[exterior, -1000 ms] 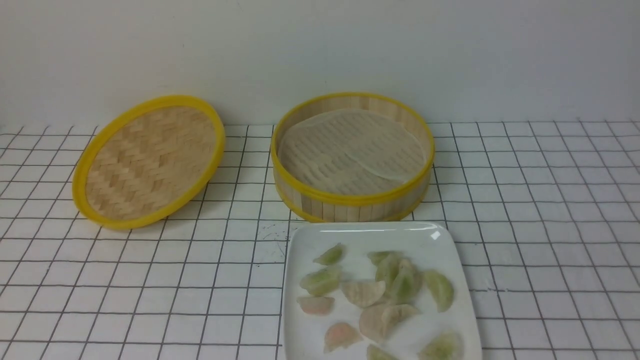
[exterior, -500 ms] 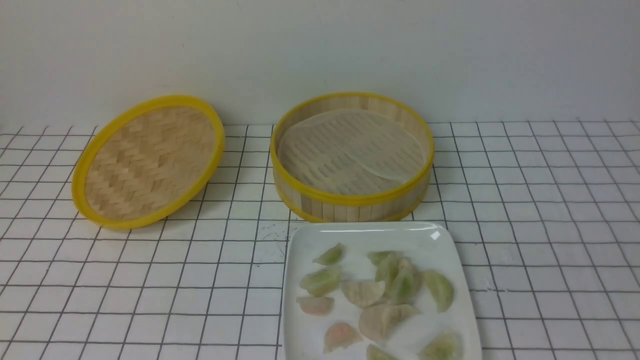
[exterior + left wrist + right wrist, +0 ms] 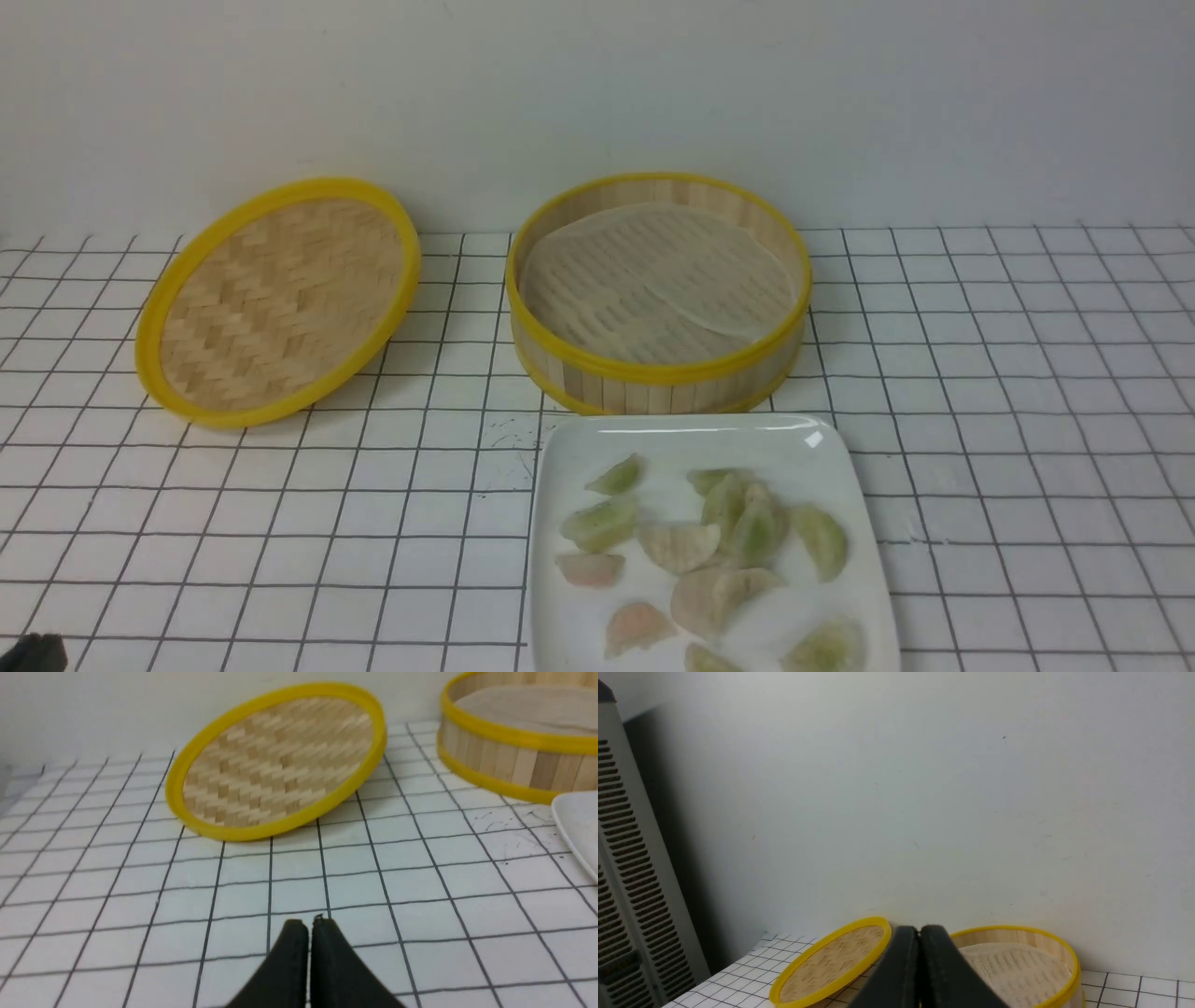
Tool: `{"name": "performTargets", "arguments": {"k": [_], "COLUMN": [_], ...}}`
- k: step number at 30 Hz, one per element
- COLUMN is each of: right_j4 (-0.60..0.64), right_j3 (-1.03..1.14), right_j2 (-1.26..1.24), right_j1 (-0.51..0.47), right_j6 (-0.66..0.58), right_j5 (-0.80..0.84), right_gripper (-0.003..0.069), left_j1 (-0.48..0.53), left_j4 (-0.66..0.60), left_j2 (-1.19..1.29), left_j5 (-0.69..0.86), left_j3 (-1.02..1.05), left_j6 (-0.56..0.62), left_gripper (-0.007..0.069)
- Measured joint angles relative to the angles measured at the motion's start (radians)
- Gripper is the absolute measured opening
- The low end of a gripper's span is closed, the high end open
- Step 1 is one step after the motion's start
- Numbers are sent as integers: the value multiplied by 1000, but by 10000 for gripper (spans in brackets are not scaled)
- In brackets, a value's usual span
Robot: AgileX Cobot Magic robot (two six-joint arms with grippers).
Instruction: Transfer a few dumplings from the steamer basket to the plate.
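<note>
Both tools shut, holding nothing. Left tool (image 3: 309, 926) has its tips pressed together low over the gridded table (image 3: 1008, 448), near side of the lid (image 3: 277, 301). Right tool (image 3: 919, 933) also has tips together, raised, facing the wall. Steamer basket (image 3: 658, 373) holds only its pale liner (image 3: 653, 285). Plate (image 3: 579, 439) sits just in front of the basket; green dumplings (image 3: 758, 523) lie on it among pinkish and beige ones. Lid lies tilted, left of the basket.
</note>
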Motion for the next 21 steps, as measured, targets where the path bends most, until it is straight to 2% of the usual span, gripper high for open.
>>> {"name": "performTargets", "arguments": {"k": [7, 21], "right_j4": [0, 0], "right_j3": [0, 0], "right_j2": [0, 0], "right_j1": [0, 0], "right_j6": [0, 0], "right_j5": [0, 0], "right_gripper": [-15, -15], "left_j1": [12, 12], "left_j4": [-20, -23], "left_j2": [0, 0], "left_j5": [50, 56], "left_j3": [5, 5], "left_j6": [1, 1], "left_gripper": [-6, -6]}}
